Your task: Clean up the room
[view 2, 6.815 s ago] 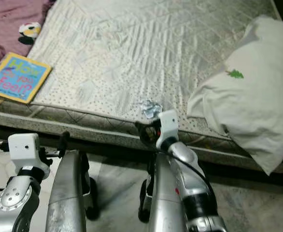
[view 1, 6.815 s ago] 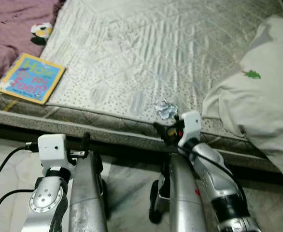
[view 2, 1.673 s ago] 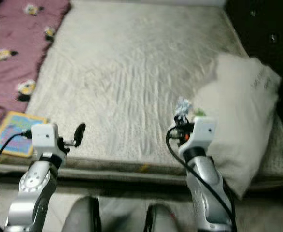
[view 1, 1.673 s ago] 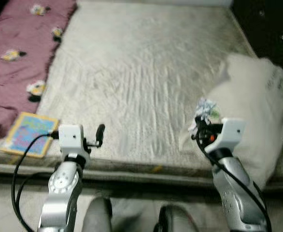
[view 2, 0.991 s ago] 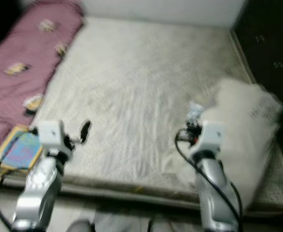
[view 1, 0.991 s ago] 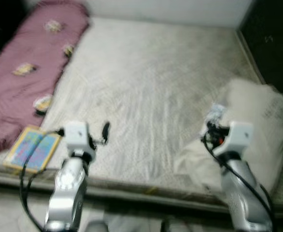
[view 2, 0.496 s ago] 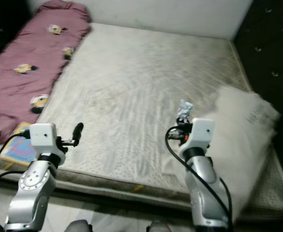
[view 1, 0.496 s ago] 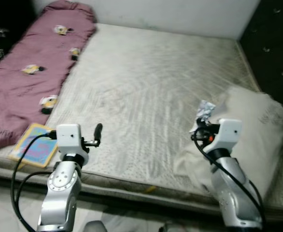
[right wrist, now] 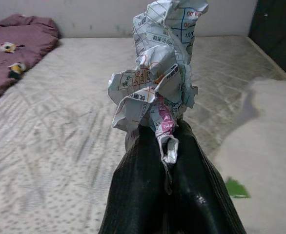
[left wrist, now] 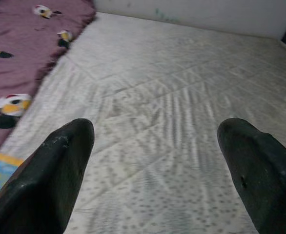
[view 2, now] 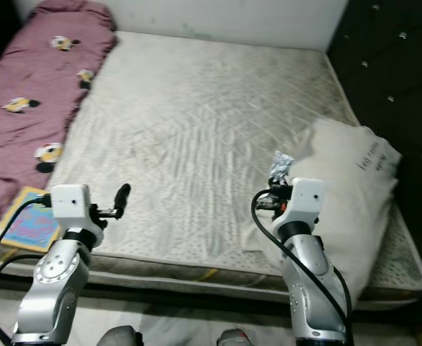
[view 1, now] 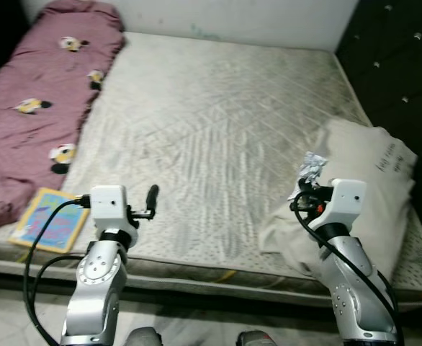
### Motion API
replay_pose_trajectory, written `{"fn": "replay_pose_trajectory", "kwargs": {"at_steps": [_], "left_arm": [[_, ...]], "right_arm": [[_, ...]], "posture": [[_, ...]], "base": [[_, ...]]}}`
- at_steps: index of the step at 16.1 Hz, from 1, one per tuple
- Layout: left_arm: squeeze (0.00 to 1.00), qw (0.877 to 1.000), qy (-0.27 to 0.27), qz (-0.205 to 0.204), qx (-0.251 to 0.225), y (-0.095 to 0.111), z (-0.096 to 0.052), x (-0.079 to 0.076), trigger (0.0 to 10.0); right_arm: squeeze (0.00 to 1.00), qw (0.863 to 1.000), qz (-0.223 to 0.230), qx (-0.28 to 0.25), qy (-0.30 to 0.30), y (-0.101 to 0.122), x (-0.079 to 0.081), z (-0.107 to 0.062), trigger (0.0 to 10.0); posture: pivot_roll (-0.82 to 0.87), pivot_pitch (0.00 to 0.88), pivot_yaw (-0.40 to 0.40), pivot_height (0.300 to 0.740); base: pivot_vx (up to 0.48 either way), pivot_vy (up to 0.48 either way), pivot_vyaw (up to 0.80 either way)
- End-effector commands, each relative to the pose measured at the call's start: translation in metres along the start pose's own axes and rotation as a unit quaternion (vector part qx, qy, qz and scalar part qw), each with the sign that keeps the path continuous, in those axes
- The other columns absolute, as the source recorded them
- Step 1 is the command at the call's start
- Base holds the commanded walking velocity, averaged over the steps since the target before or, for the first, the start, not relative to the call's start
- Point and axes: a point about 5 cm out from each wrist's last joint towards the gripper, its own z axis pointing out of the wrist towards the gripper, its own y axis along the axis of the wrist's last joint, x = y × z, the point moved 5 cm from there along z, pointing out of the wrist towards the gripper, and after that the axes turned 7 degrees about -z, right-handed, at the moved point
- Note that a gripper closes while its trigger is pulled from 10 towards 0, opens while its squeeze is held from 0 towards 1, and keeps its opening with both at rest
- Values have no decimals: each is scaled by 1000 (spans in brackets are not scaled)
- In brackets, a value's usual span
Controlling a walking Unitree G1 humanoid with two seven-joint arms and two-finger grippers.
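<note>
My right gripper [view 1: 302,194] is shut on a crumpled, printed paper wrapper [view 1: 312,166], held up above the front edge of the white pillow [view 1: 366,194]. In the right wrist view the wrapper [right wrist: 156,73] sticks up from between the closed black fingers [right wrist: 148,195]. My left gripper [view 1: 152,198] is raised over the mattress [view 1: 204,122] near its front left side, open and holding nothing; the left wrist view shows its two fingers [left wrist: 55,170] spread wide over the quilted surface.
A maroon blanket [view 1: 31,108] with cartoon prints lies along the mattress's left side. A colourful children's book [view 1: 47,229] rests at the front left corner. A dark tufted headboard [view 1: 398,65] stands at the right. A white wall runs behind the bed.
The camera rose and pulled back, showing the whole bed. The right gripper took the wrapper off the mattress edge and lifted it; both arms are raised higher.
</note>
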Motion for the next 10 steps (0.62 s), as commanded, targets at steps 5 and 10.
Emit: {"fn": "replay_pose_trajectory", "kwargs": {"at_steps": [5, 10], "left_arm": [[0, 1000, 0, -1, 3, -1, -1, 0, 10000], [0, 1000, 2, 0, 1, 0, 1, 0, 10000]], "right_arm": [[0, 1000, 3, 1, 6, 0, 1, -1, 10000], [0, 1000, 1, 5, 4, -2, 1, 0, 10000]], "posture": [[-36, 84, -24, 740], [-36, 83, -25, 740]], "base": [[0, 480, 0], [0, 480, -499]]}}
